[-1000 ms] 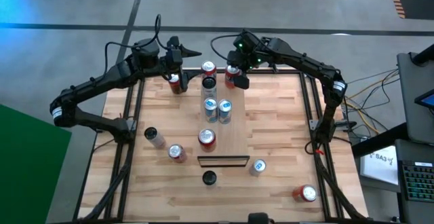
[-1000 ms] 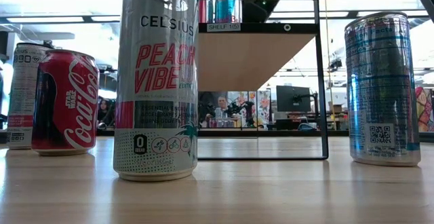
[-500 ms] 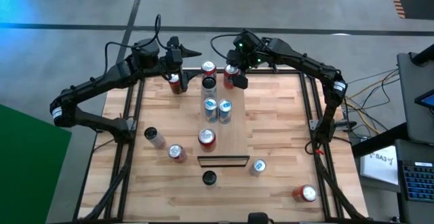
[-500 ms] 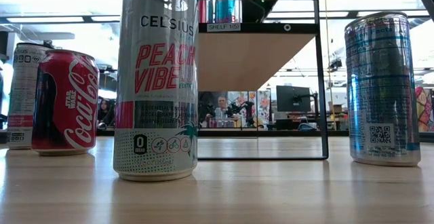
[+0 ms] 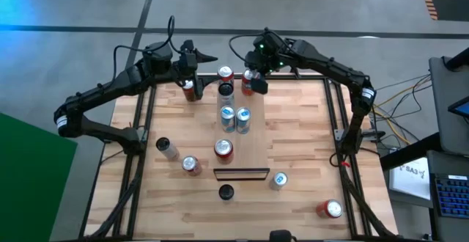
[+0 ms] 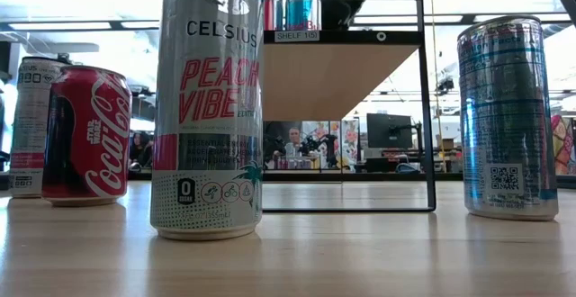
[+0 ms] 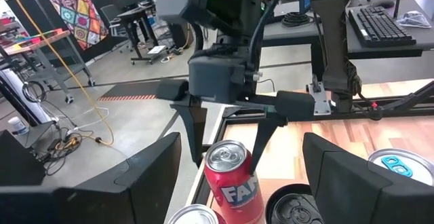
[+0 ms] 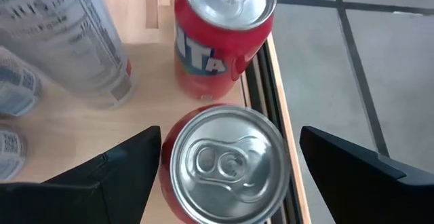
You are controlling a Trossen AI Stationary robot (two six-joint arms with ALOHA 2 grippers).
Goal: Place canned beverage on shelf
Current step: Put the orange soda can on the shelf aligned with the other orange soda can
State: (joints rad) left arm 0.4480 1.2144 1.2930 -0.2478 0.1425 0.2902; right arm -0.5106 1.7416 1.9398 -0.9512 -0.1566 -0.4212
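red can [image 8: 227, 161] stands upright directly between the right gripper's [image 8: 227, 183] open fingers; left gripper [image 5: 190, 72] also open, farther off.

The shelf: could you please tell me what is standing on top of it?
On the shelf stand six cans: a red one nearest its dark end, two blue-topped ones, a dark one and two red ones at the far end. The low view shows only their bases.

Lighting: bright and even overhead; soft short shadows on the worktop [image 5: 293, 125]. Blue glare in the high view's upper left corner. Low view: backlit by ceiling strip lights, room behind washed pale, nearest tall can [image 6: 207, 108] slightly soft. Right wrist view: tall pale can blurred.
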